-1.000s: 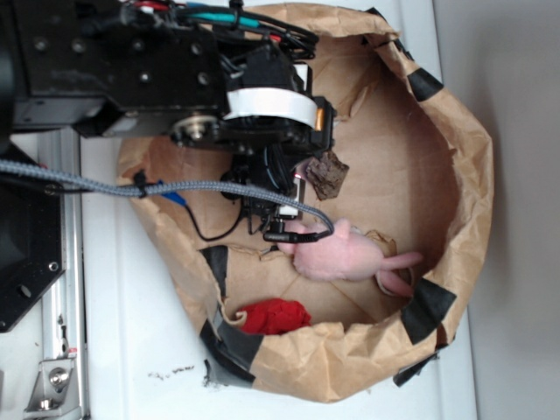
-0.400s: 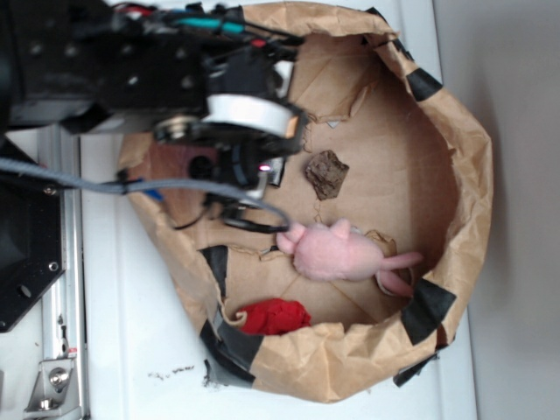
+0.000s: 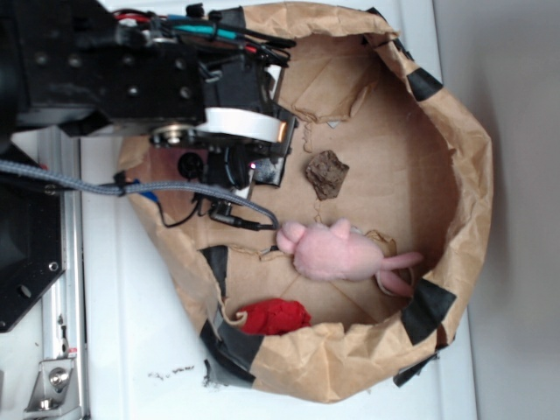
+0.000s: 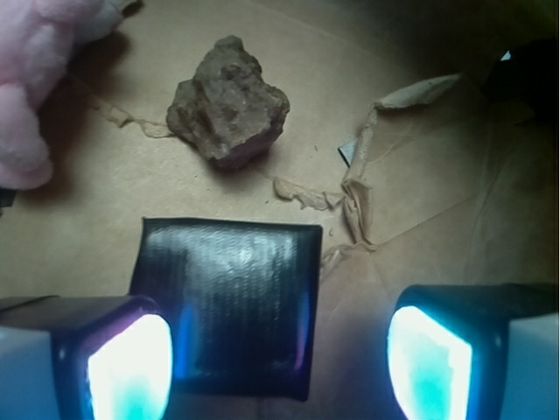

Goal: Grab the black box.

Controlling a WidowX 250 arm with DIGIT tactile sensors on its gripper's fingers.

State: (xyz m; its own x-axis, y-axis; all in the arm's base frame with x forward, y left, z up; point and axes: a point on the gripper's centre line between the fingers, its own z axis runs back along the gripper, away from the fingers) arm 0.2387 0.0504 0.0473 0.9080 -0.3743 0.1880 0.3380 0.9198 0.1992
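Hovering over the floor of a crumpled brown paper bag point(image 3: 455, 157), the arm point(image 3: 131, 79) reaches in from the bag's open side, and its fingers point(image 4: 280, 359) stand wide apart with nothing held between them. In the wrist view the black box point(image 4: 229, 302) lies flat on the brown paper, its glossy top catching light. It sits in the gap between the two fingers but off to one side: one of its edges is just beside the glowing pad point(image 4: 129, 367) at the lower left of that view, while the other pad point(image 4: 429, 363) stands well apart from the box, with bare paper between. Whether the near pad touches the box cannot be told.

Taking the black box as the landmark, a rough brown lump point(image 4: 229, 109) lies near it on its far side from the fingers, not touching. A pink plush toy point(image 4: 35, 87) shows at the upper left corner of the wrist view, farther from the box than the lump. Torn paper flaps point(image 4: 359, 188) curl up just beside the box's upper right corner.

In the exterior view the box is partly hidden under the arm. There the lump point(image 3: 326, 174) and the plush toy point(image 3: 337, 252) lie inside the bag, a red cloth point(image 3: 275, 316) rests by the bag's wall beyond the toy, and black tape patches point(image 3: 427, 308) mark the rim. The bag stands on a white surface point(image 3: 122, 332).
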